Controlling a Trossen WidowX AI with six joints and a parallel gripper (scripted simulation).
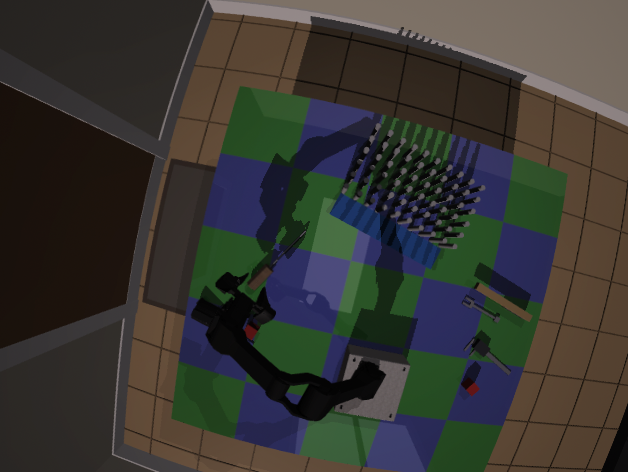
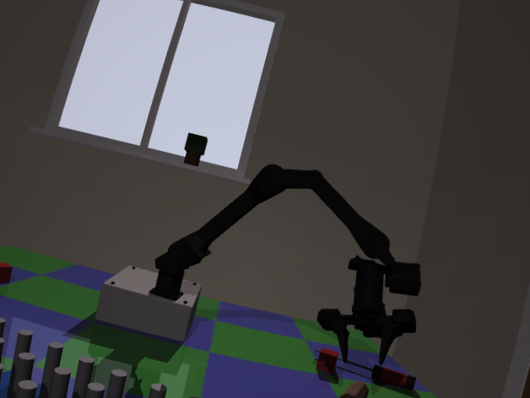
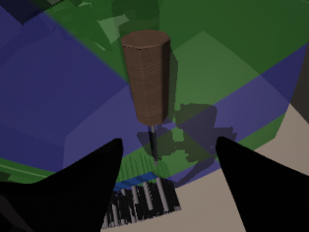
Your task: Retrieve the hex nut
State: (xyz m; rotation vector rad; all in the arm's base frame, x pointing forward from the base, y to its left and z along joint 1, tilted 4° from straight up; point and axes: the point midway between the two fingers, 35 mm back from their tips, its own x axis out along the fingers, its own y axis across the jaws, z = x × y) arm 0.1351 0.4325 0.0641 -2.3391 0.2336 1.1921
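The metal spacers stand in rows behind the blue taped strip. I cannot make out the hex nut. A wooden-handled tool with a thin metal shaft lies left of the strip. A red-and-black-handled tool with thin rods lies near my fingertips in the exterior view; the arm hides it in the top view. My gripper is open and empty, pointing down beside the wooden handle. Its exact height is unclear.
A red block is close to the gripper. At the right lie a wooden bar, a grey wrench, a grey hammer-like tool and another red block. The arm stands on a pale base box.
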